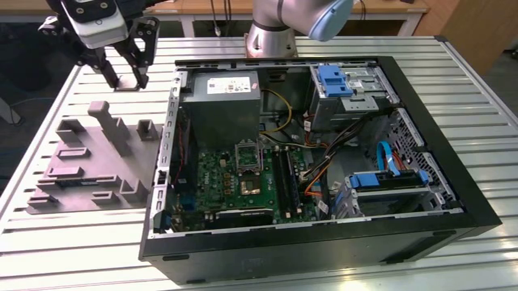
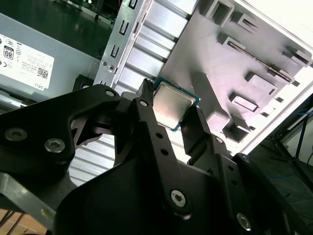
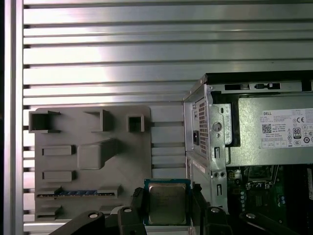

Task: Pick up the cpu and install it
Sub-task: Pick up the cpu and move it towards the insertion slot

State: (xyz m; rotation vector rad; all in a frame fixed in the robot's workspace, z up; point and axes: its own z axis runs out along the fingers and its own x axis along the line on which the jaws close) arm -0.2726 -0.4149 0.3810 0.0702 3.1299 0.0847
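Pincer: the pincer (image 2: 172, 108) is closed narrowly on the cpu, with one black finger on each of two opposite edges.
Cpu: the cpu (image 2: 172, 105) is in the air between the fingers, outside the computer case (image 1: 421, 103). It is near the case wall on the power box side, and its metal top faces both wrist views.
Handling: I judge it light, thin and stiff. The metal top looks smooth, so it may slip, and the hidden underside is probably delicate.
Where to hold: by the green edges only, as it is held now, and kept flat. I would not press on the faces.
Holder plate: the grey holder plate (image 1: 89, 163) lies just beside the case, below the pincer. I cannot tell which of its pockets belongs to the cpu.
Worktop: the ribbed metal worktop (image 1: 89, 242) carries the case and the plate.
Inside the case: the power box (image 1: 220, 103) is next to the wall nearest the pincer, and the green board (image 1: 235, 182) lies on the case floor beyond the box.
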